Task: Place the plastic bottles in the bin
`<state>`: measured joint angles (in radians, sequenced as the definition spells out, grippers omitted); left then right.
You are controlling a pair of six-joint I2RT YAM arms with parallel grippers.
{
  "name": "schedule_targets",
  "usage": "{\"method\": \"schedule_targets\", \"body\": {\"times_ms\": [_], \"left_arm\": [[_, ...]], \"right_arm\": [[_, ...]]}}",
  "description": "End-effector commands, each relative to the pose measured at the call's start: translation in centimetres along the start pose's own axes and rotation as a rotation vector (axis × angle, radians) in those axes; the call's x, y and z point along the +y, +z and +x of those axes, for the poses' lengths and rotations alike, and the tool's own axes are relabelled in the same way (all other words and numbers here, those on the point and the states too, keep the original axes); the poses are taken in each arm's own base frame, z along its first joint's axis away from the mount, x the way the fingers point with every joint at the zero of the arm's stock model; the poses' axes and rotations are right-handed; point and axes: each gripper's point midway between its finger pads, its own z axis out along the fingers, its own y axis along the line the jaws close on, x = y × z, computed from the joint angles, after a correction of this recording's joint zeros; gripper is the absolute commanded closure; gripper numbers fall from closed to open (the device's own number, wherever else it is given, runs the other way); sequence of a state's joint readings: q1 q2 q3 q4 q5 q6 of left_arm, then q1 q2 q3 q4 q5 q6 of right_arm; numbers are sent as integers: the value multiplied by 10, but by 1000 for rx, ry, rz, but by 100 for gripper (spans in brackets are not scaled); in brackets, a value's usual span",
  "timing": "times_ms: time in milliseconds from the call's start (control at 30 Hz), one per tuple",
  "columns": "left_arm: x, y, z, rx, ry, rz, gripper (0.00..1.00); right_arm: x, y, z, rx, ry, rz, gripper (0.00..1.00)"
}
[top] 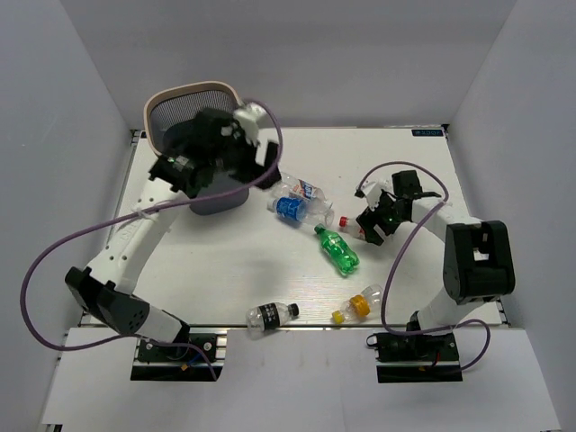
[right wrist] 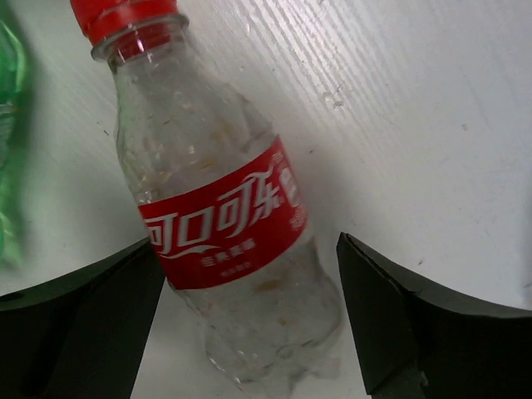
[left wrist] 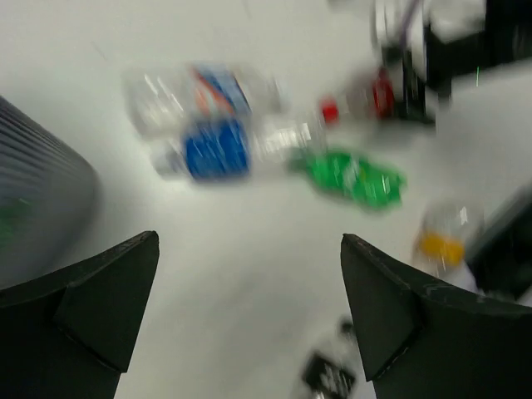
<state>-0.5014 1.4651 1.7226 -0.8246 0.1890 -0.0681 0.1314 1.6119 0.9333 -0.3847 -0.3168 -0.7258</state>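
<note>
Right gripper (right wrist: 249, 278) gapes, empty, astride our red bottle (right wrist: 220, 208) lying on the table (top: 225, 270) | left gripper (left wrist: 249, 258) open, empty, by bin (top: 191, 90) | bottle: light, crushable, slick, we judge; pinch at mid-body.

- bin (top: 171, 112): dark grey mesh, pale beige rim.
- Coca-Cola bottle (right wrist: 224, 216): clear, with a red cap and a red label with white lettering.
- green bottle (top: 337, 250): bright translucent green.
- blue-labelled bottle (top: 290, 209): clear, solid blue label.
- white-labelled bottle (top: 304, 189): clear, label marked red and blue.
- black-labelled bottle (top: 268, 315): clear, black label and cap.
- yellow-labelled bottle (top: 360, 306): clear, yellow label and cap.
- table (top: 225, 261): white, with faint grain streaks.
- cable (top: 27, 279): purple.
</note>
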Motion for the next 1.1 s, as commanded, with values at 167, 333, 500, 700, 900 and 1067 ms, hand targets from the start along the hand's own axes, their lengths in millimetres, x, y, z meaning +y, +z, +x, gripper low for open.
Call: {"method": "schedule_targets", "body": {"times_ms": [167,333,500,700,900,1067], "left_arm": [[-74,-3,153,529,-66,259,0],[-114,-9,194,675,23,356,0],[-142,-10,237,822,140,410,0],[-125,-8,262,917,234,225,0],[-125,-6,267,885,209,125,0],[-133,-10,273,882,154,111,0]], "right_arm": [[1,-1,-7,-13,-157,-69,64],[-3,-60,-73,-190,-214,-12,83],[-2,-137,-205,-494,-212,-85,86],[17,-185,-347,-814,-199,-235,88],[91,-207,-450,-1117,-343,-533,88],[129,-213,-490,-1311,-402,-585,86]]}}
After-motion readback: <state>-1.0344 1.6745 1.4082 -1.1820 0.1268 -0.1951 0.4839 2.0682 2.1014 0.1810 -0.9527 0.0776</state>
